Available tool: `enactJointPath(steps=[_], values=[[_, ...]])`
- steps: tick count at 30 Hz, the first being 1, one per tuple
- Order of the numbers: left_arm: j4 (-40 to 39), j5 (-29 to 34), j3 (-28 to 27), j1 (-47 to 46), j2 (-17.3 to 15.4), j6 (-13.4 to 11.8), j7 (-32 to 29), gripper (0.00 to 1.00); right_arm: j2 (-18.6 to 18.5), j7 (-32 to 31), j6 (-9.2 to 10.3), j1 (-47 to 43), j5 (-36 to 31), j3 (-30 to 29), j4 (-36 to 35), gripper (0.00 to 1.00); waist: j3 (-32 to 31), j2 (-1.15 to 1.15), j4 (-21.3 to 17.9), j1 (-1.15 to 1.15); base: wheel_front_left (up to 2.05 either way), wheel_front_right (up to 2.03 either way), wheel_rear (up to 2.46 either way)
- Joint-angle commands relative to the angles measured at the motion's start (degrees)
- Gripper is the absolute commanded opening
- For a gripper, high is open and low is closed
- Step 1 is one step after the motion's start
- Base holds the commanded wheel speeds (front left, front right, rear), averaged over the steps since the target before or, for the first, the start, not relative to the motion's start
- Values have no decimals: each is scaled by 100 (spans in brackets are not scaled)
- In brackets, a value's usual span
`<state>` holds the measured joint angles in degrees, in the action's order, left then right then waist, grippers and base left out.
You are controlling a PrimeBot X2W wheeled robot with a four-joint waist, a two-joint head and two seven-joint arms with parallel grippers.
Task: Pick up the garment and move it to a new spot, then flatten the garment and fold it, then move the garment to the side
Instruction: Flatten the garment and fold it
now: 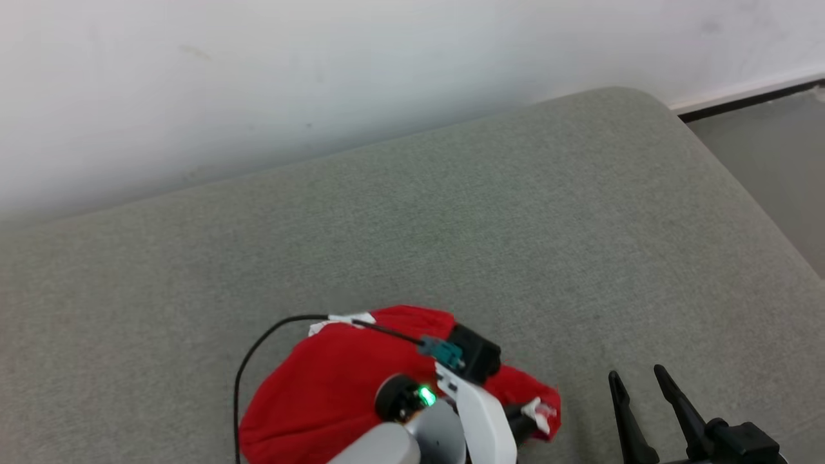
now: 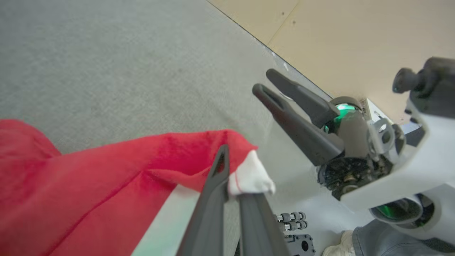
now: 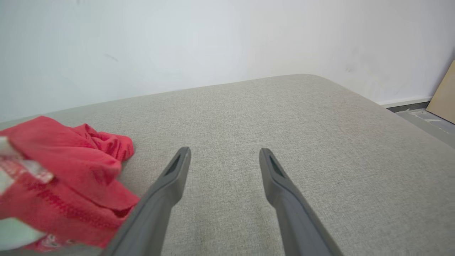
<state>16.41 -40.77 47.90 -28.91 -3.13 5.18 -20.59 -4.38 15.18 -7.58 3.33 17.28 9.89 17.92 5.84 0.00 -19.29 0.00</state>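
Observation:
The garment is a red cloth with white trim, bunched near the front edge of the grey-green cushion. My left arm's wrist reaches over it from below. In the left wrist view my left gripper is shut on the garment at a corner with a white patch, and the cloth hangs off to the left. My right gripper stands open to the right of the garment, nothing between its fingers. It also appears open in its own view, with the garment to its left.
A pale wall runs along the cushion's far edge. The cushion's rounded corner sits at the back right, with grey floor beyond. Past the near edge, a tan board, the robot's base and a person's shoe and denim leg appear.

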Motion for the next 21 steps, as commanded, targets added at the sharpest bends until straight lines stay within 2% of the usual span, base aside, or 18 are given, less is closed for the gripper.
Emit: enactJointPath(steps=[1,5,8,14,17,21], values=[[157,32,157,5,-2,30,68,100,5,-6,17,30,24,-21,18,100,89,0,-109,0,0,0,0],[497,-29,605,5,14,73,321,100,27,-6,17,-52,13,-94,34,100,123,0,-141,0,0,0,0],[581,195,937,-98,12,81,427,100,33,-6,17,-91,-11,-154,24,100,125,0,-67,0,0,0,0],[215,-19,1285,-29,14,105,617,100,0,-5,17,-127,-52,-215,26,100,17,0,168,0,0,0,0],[-9,-128,1305,2,16,65,678,100,-22,-6,17,-173,-66,-239,15,100,-46,0,294,0,0,0,0],[-304,-123,1018,66,-86,-186,1023,100,-32,-6,17,-248,-84,-262,-9,100,-148,0,440,0,0,0,0]])
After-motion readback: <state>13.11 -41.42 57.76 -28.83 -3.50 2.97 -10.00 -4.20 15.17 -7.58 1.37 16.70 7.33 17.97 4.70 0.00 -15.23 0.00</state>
